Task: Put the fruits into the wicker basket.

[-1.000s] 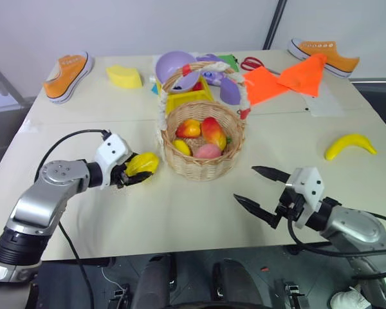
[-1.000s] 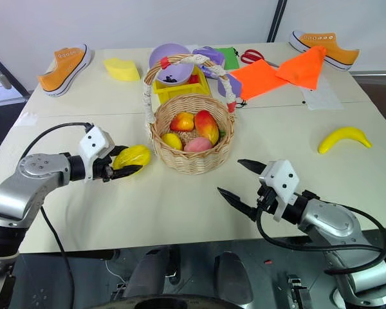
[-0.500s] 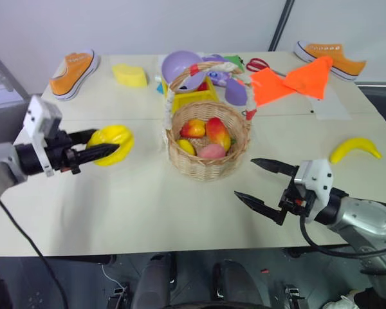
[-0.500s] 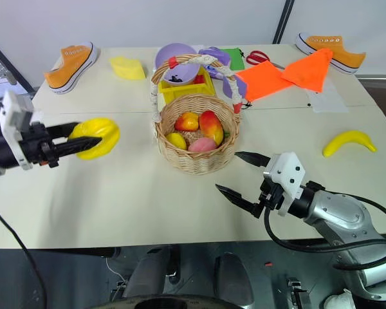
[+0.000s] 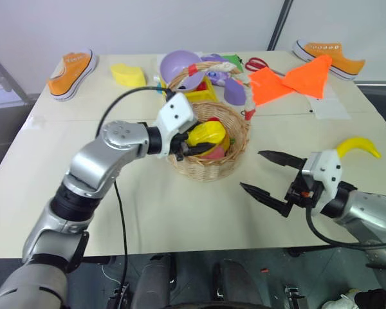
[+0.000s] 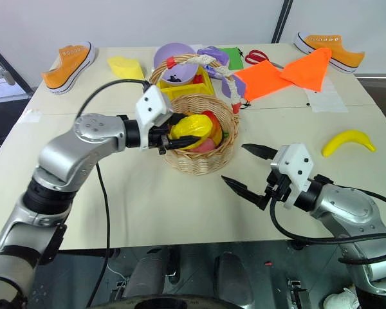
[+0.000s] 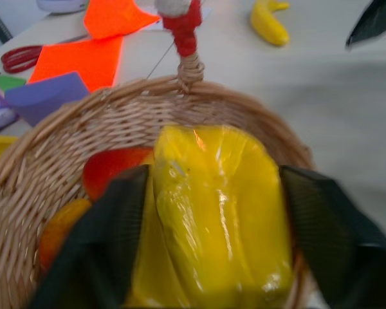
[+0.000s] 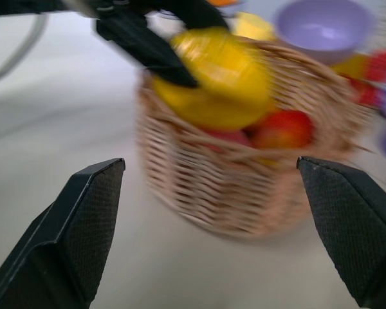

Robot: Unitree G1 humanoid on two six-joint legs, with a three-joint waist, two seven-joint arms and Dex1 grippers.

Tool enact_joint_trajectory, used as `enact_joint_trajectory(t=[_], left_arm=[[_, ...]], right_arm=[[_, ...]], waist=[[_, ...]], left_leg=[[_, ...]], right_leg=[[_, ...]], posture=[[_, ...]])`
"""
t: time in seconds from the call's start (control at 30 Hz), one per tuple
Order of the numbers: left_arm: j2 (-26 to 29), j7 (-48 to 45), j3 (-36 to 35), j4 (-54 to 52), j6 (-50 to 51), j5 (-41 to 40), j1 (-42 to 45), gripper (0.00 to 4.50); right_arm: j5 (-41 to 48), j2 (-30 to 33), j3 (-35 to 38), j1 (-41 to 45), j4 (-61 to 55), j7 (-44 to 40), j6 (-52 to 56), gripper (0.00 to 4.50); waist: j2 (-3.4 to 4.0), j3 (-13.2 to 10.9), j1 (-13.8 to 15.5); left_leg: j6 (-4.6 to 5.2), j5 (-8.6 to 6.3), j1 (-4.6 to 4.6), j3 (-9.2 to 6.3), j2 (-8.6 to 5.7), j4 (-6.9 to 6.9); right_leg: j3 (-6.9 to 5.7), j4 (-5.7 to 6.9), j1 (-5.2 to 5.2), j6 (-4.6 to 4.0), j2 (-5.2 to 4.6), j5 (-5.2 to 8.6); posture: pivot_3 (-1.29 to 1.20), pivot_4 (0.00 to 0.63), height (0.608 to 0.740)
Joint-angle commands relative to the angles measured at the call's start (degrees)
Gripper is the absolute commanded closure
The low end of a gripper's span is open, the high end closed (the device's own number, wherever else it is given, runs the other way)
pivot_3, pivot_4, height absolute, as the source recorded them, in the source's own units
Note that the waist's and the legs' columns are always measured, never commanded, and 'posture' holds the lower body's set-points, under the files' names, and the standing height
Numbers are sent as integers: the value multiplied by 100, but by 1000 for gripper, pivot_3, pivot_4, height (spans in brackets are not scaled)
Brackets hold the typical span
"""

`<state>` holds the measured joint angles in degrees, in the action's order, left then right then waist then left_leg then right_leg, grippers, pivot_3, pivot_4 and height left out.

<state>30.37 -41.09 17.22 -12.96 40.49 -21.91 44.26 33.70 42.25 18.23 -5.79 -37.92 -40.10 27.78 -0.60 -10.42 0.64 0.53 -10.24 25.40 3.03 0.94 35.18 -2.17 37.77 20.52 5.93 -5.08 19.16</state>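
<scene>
Robot test room or lab, not home. Plain white wall [image 5: 148, 26] behind; dark metal pole [image 5: 278, 26] leaning against it. Large cream table [image 5: 148, 212] laid out with unrelated props: orange sneakers [image 5: 71, 74], purple bowl [image 5: 179, 65], yellow sponge [image 5: 128, 75], red scissors [image 5: 256, 64], orange cloth [image 5: 296, 78], toy banana [image 5: 358, 147], wicker basket [image 5: 209, 168] with toy fruits.

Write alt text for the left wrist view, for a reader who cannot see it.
A glossy yellow ridged fruit sits between the left gripper's two black fingers, over the open top of the wicker basket, with red-orange fruit lying underneath. Beyond the rim are the handle's red wrap, orange cloth and a banana on the pale table.
</scene>
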Motion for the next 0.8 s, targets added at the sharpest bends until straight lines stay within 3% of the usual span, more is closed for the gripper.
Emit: enact_joint_trajectory(t=[0.03, 0.13, 0.27, 0.63, 0.8], left_arm=[[-86, -161, -349, -72, -355, -29, 205, 73], [-279, -392, -963, -177, -530, -629, 61, 73], [-425, -771, -1224, -577, -666, -1127, -235, 73], [-263, -850, -597, -1395, -459, -999, -894, 73], [-206, -715, -556, -1718, -321, -1015, -1103, 73]], right_arm=[[-278, -65, 411, -102, 270, 363, -30, 0], [-904, -231, 831, 6, 1242, 1239, 10, 0], [-1353, -458, 1077, 568, 2084, 2360, 374, 0], [-2016, -1123, 910, 2552, 4562, 3968, 383, 0], [-1978, -1176, 1034, 3237, 5785, 4221, 55, 0]], waist=[[0, 0, 10], [-1, 0, 10], [6, 2, -22], [15, 5, -46], [18, 4, -50]], left_leg=[[0, 0, 1, 0, -1, 2], [0, 0, 2, 1, -3, 7], [-2, 1, -3, 4, -3, 6], [-14, 10, -7, 6, -5, 7], [-14, 10, -7, 6, -4, 5]], right_leg=[[0, 0, -1, 0, -1, 0], [0, 0, -4, 0, -6, 0], [1, 4, -3, 0, -16, 0], [11, 25, 1, 1, 3, 0], [14, 25, 3, 1, 5, 0]], posture=[[0, 150, 738], [0, 150, 738], [0, 150, 738], [0, 150, 738], [0, 150, 738]])
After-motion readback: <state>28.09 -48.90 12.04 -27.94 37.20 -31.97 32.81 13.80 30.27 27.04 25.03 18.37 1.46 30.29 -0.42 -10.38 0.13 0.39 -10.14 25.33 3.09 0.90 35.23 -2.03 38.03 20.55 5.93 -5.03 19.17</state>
